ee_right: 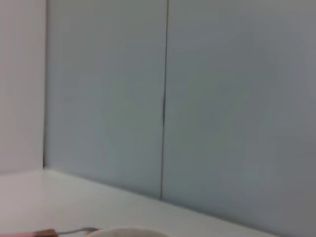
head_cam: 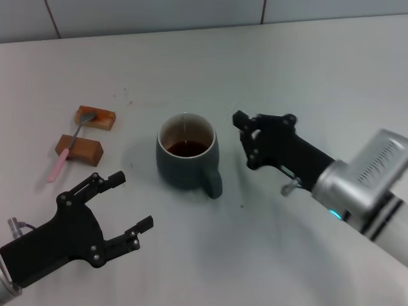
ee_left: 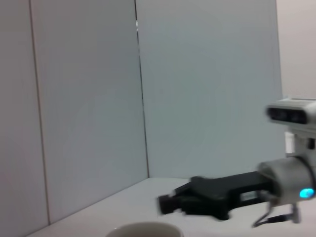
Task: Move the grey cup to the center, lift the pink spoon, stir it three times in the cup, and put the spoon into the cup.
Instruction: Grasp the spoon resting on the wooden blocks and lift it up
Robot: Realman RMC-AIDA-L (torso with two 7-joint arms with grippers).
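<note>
Bench: we saw a pale, plain surface running back to a panelled wall, carrying everything below.
Right arm: we watched it reach in from the right side, silver forearm low over the bench.
Right gripper: it sat just right of the cup, apart from it, with nothing between its fingers; from the head view we made a narrow gap between the two black fingertips, so we called it nearly shut.
Left gripper: near the front edge on the left, we saw its fingers spread wide and empty, well short of the spoon.
Grey cup: we found it upright around the middle of the bench, dark liquid inside, handle turned toward the front right.
Brown blocks: two of them lay left of the cup, one behind the other.
Pink spoon: we spotted it resting across both blocks, bowl on the far block, pink handle end down toward the bench.
</note>
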